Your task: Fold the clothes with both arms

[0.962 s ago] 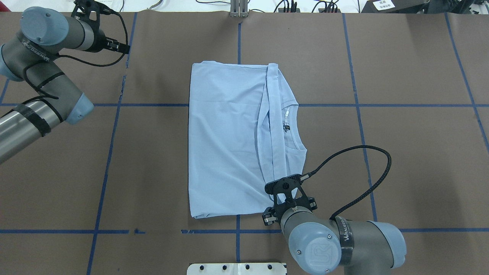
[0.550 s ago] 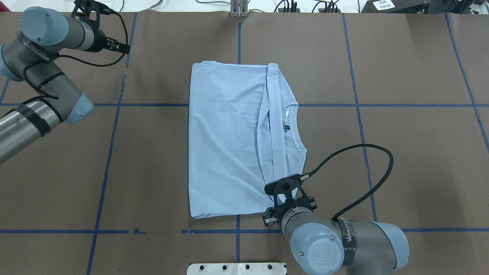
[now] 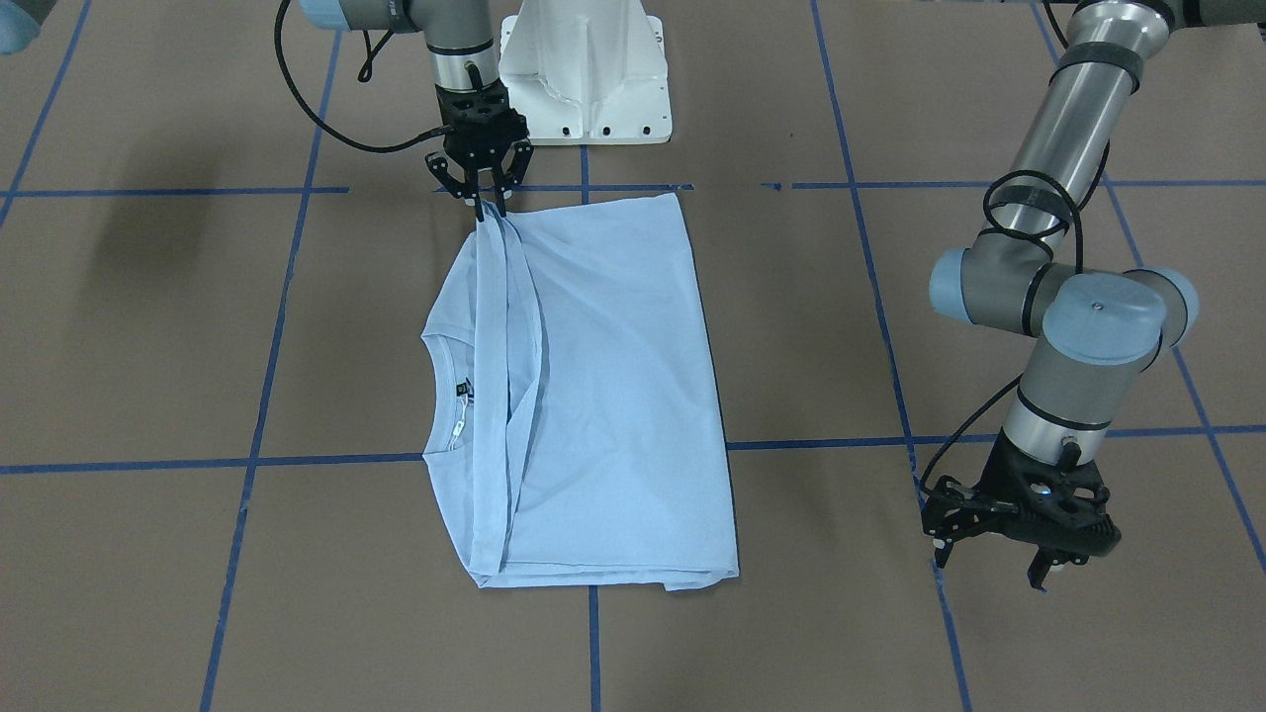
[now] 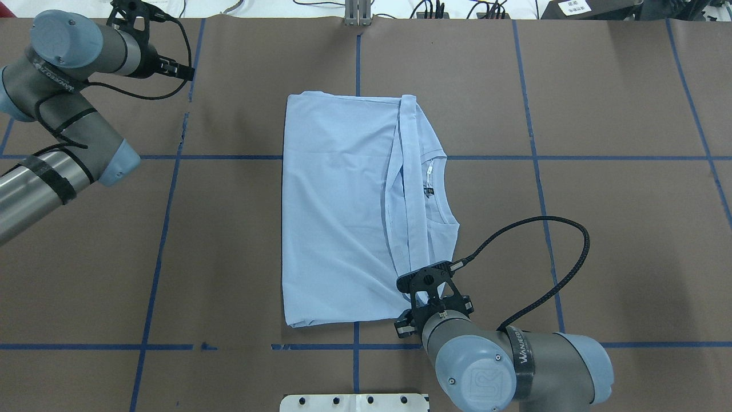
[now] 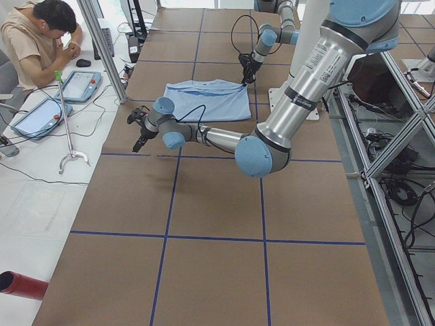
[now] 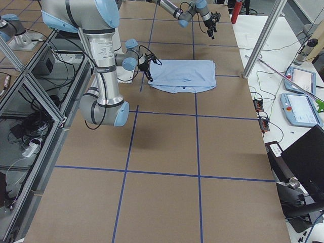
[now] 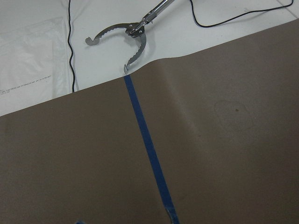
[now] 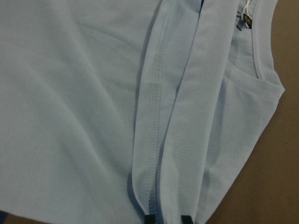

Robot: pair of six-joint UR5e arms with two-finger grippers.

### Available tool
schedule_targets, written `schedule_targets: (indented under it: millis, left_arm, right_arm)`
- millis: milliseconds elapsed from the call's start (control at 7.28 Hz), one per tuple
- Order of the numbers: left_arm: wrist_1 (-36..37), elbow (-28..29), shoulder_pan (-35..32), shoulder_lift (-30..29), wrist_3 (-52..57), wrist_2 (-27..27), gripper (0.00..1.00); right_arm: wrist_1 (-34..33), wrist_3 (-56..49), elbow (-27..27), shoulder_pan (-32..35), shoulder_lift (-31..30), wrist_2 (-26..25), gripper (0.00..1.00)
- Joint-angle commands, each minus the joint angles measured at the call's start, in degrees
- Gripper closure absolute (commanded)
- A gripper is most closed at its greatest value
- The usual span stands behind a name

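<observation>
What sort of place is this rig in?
Likely a robotics lab, a data-collection cell: table gridded with blue tape, teach pendants beside a seated person, aluminium framing, and a lone T-shirt as workpiece.

Lower right of the overhead view: a black band (image 4: 518, 356) on the right arm (image 4: 557, 360) reads "WANEE…", rest unclear. Its blue joint cap (image 4: 473, 375) shows "UR". The neck label (image 4: 430, 190) on the shirt (image 4: 337, 206) is unreadable.

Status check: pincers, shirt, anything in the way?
Right pincer shut on the T-shirt's folded-over strip, at the corner nearest the base. Left pincer open, off the cloth. T-shirt partly folded, flat on the table. No obstruction seen.
</observation>
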Motion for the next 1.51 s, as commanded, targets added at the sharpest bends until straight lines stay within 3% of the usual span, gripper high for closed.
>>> schedule_targets:
  millis: [0, 275, 550, 962, 1100, 1237, 1375]
  left_arm:
    - [-0.3, 0.0, 0.0, 0.0, -0.1, 0.1, 0.0]
    - [-0.3, 0.0, 0.0, 0.0, -0.1, 0.1, 0.0]
    - [-0.3, -0.2, 0.0, 0.0, -0.1, 0.1, 0.0]
    - [-0.3, -0.2, 0.0, 0.2, -0.1, 0.0, 0.0]
    - [-0.3, -0.2, 0.0, 0.2, -0.1, 0.0, 0.0]
    - [-0.3, -0.2, 0.0, 0.2, -0.1, 0.1, 0.0]
    - [-0.3, -0.2, 0.0, 0.2, -0.1, 0.0, 0.0]
  right_arm:
    - [0.0, 1.0, 0.0, -0.1, -0.1, -1.5, 1.0]
    - [0.1, 2.1, 1.0, 0.2, -0.6, -2.3, 1.0]
    - [0.0, 6.3, 6.8, 0.3, -7.8, -1.6, 1.0]
    - [0.0, 20.6, 5.7, -3.2, -10.0, -3.1, 1.0]
    - [0.0, 20.7, 5.3, -3.3, -9.9, -3.1, 0.12]
    - [0.2, 20.4, 5.6, -3.1, -9.2, -2.6, 0.0]
    - [0.6, 19.4, 5.8, -0.7, -8.9, -1.9, 0.0]
